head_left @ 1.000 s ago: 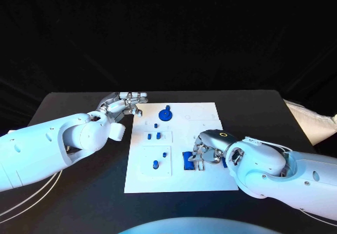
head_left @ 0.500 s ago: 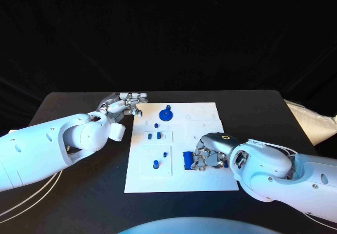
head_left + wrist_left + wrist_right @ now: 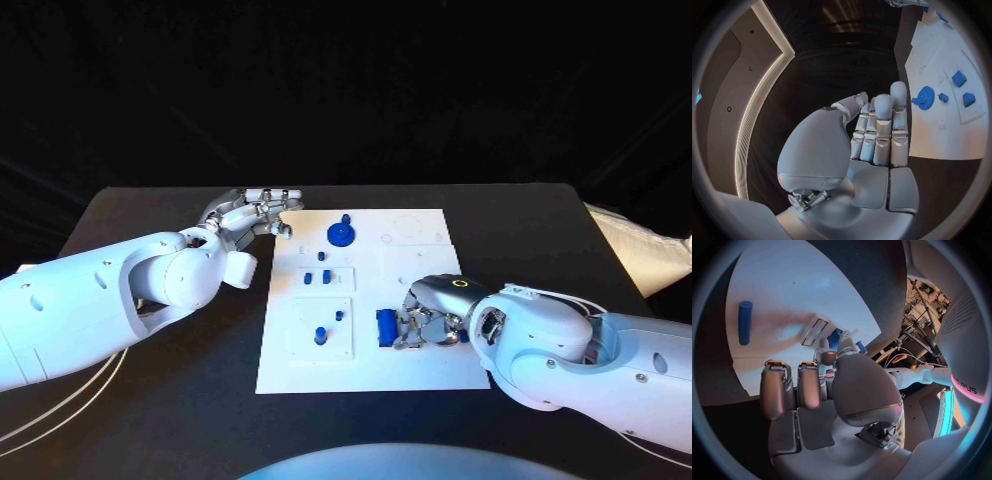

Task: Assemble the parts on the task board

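Currently right hand (image 3: 428, 325) is beside a blue part (image 3: 387, 327) at the task board (image 3: 418, 375) 5 o'clock area; left hand (image 3: 260, 213) empty, fingers straight, off its 11 o'clock corner; next likely seating it, needs alignment

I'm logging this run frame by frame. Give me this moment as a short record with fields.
surface: black table
task board: white plate in the table's middle
blue gear: at the board's far end
blue cylinder: lying on the board, beside the right hand
left hand: at the board's far left corner, holding nothing
right hand: on the board; whether it grips a part is unclear
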`<act>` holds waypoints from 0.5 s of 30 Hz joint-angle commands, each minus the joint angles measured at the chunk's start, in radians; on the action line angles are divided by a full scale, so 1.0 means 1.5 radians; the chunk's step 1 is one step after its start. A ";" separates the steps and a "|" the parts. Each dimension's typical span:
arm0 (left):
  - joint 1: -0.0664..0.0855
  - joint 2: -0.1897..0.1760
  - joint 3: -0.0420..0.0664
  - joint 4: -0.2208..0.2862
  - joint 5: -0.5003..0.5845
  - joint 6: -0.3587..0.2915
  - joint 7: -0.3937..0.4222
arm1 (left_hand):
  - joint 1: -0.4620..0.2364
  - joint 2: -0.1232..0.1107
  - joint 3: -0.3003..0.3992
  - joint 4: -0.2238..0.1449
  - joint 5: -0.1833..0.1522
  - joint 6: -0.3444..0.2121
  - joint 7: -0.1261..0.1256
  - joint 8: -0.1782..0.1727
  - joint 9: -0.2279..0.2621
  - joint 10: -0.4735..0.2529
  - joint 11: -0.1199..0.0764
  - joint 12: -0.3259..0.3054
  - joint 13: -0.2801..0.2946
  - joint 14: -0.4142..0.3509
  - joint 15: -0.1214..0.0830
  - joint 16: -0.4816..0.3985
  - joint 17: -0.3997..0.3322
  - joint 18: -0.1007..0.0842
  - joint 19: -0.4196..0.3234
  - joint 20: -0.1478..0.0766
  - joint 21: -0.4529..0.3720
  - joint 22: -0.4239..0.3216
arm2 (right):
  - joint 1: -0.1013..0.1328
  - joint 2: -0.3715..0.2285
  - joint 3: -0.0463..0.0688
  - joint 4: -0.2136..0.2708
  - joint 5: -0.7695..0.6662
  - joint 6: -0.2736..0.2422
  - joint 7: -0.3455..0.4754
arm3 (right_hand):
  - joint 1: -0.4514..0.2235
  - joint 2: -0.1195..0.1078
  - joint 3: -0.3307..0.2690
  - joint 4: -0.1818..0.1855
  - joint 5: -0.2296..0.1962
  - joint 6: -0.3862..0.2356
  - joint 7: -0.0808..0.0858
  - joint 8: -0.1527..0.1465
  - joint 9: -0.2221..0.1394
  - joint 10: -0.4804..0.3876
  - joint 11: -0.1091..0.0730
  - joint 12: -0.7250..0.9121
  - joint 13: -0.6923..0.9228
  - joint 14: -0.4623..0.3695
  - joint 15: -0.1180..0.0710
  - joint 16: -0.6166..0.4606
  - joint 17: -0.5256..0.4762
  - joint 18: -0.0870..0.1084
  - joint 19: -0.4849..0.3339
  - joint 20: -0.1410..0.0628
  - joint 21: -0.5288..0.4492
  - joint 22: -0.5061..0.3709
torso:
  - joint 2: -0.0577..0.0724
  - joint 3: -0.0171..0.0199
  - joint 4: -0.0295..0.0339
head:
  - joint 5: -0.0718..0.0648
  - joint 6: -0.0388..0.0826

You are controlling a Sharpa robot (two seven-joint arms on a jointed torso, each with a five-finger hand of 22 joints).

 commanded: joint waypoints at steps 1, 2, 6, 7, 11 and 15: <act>0.000 0.000 0.000 0.001 0.002 0.012 0.003 | -0.004 0.002 -0.004 -0.002 0.003 -0.003 0.000 0.004 -0.001 -0.004 -0.001 0.002 0.000 -0.006 0.000 -0.003 -0.001 0.007 -0.002 0.000 -0.003 -0.001 | -0.001 0.001 0.000 -0.004 -0.011 0.005 -0.021 | 0.000 0.009 0.001 0.007 0.006 0.007 0.000 -0.003 0.001 0.005 -0.001 0.003 0.002 0.041 -0.003 0.005 0.002 -0.012 0.006 -0.002 0.002 0.040 | 0.000 -0.0003 0.0000 | 0.000 -0.001; 0.000 0.000 0.000 0.002 0.002 0.012 0.003 | -0.004 0.002 -0.004 -0.002 0.003 -0.003 0.000 0.004 -0.001 -0.004 -0.001 0.002 0.000 -0.006 0.000 -0.003 -0.001 0.007 -0.002 0.000 -0.003 -0.001 | -0.001 0.001 0.000 -0.005 -0.011 0.004 -0.023 | -0.001 0.011 0.000 0.009 0.007 0.007 0.000 -0.003 0.001 0.006 -0.001 0.004 0.003 0.041 -0.003 0.005 0.003 -0.012 0.006 -0.002 0.003 0.041 | 0.000 -0.0003 0.0000 | 0.000 -0.001; 0.000 -0.001 0.000 0.002 0.002 0.011 0.003 | -0.004 0.002 -0.004 -0.002 0.003 -0.003 0.000 0.004 -0.001 -0.004 -0.001 0.002 0.000 -0.006 0.000 -0.003 -0.001 0.007 -0.002 0.000 -0.003 -0.001 | 0.000 0.000 0.000 -0.007 -0.012 0.001 -0.027 | -0.006 0.017 -0.003 0.016 0.013 0.008 -0.001 -0.003 0.002 0.007 -0.001 0.004 0.005 0.041 -0.004 0.006 0.004 -0.012 0.007 -0.002 0.004 0.042 | 0.000 0.0004 -0.0007 | 0.001 -0.001; 0.000 -0.002 0.000 0.002 0.002 0.011 0.003 | -0.004 0.002 -0.004 -0.002 0.003 -0.003 0.000 0.004 -0.001 -0.004 -0.001 0.002 0.000 -0.006 0.000 -0.003 -0.001 0.007 -0.002 0.000 -0.003 -0.001 | 0.000 0.000 0.000 -0.007 -0.013 0.001 -0.027 | -0.006 0.018 -0.004 0.017 0.013 0.008 -0.001 -0.003 0.002 0.007 -0.001 0.004 0.005 0.041 -0.004 0.006 0.004 -0.012 0.007 -0.002 0.004 0.042 | 0.000 0.0006 -0.0004 | 0.001 -0.001; 0.000 -0.002 0.000 0.002 0.002 0.011 0.002 | -0.004 0.002 -0.004 -0.002 0.003 -0.003 0.000 0.004 -0.001 -0.004 -0.001 0.002 0.000 -0.006 0.000 -0.003 -0.001 0.007 -0.002 0.000 -0.003 -0.001 | 0.000 -0.001 0.000 -0.007 -0.012 0.004 -0.024 | -0.002 0.009 -0.011 0.015 0.010 0.007 -0.001 -0.003 0.003 0.006 -0.001 0.002 0.005 0.041 -0.004 0.005 0.003 -0.012 0.006 -0.002 0.003 0.042 | 0.000 0.0004 -0.0005 | 0.001 -0.001; 0.000 -0.002 0.000 0.002 0.002 0.012 0.002 | -0.004 0.002 -0.004 -0.002 0.003 -0.003 0.000 0.004 -0.001 -0.004 -0.001 0.002 0.000 -0.006 0.000 -0.003 -0.001 0.007 -0.002 0.000 -0.003 -0.001 | 0.000 -0.003 0.000 -0.004 -0.011 0.006 -0.018 | 0.003 -0.002 -0.019 0.012 0.000 0.005 -0.001 -0.004 0.004 0.005 -0.001 -0.003 0.003 0.040 -0.004 0.003 0.000 -0.011 0.004 -0.002 0.001 0.039 | 0.000 0.0005 -0.0004 | 0.001 0.000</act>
